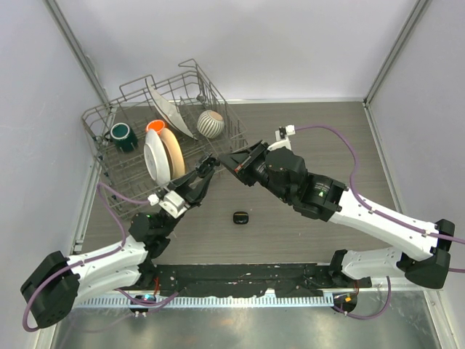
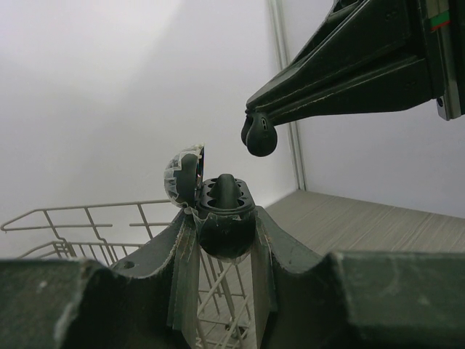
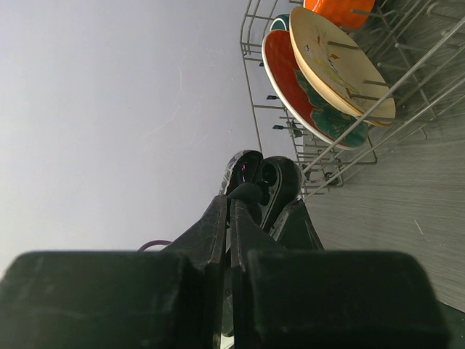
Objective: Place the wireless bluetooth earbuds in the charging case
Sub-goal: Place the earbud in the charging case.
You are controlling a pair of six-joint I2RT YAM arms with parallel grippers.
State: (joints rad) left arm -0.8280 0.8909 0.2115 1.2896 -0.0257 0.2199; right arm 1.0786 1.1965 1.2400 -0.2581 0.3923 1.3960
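Observation:
My left gripper (image 2: 225, 227) is shut on the charging case (image 2: 225, 236), a small black case held up with its lid (image 2: 183, 174) swung open. One earbud (image 2: 227, 190) sits in a well of the case. My right gripper (image 3: 234, 205) is shut on a second black earbud (image 2: 259, 136), which hangs just above and slightly right of the open case without touching it. In the right wrist view that earbud (image 3: 251, 193) shows at my fingertips with the open case (image 3: 280, 182) right behind it. From above, the left gripper (image 1: 205, 169) and right gripper (image 1: 224, 161) meet tip to tip over the table.
A wire dish rack (image 1: 102, 116) stands at the back left, holding plates (image 1: 156, 156), a green mug (image 1: 122, 136), an orange mug (image 1: 155, 126) and a ribbed cup (image 1: 211, 123). A small black rounded object (image 1: 240, 217) lies on the table below the grippers.

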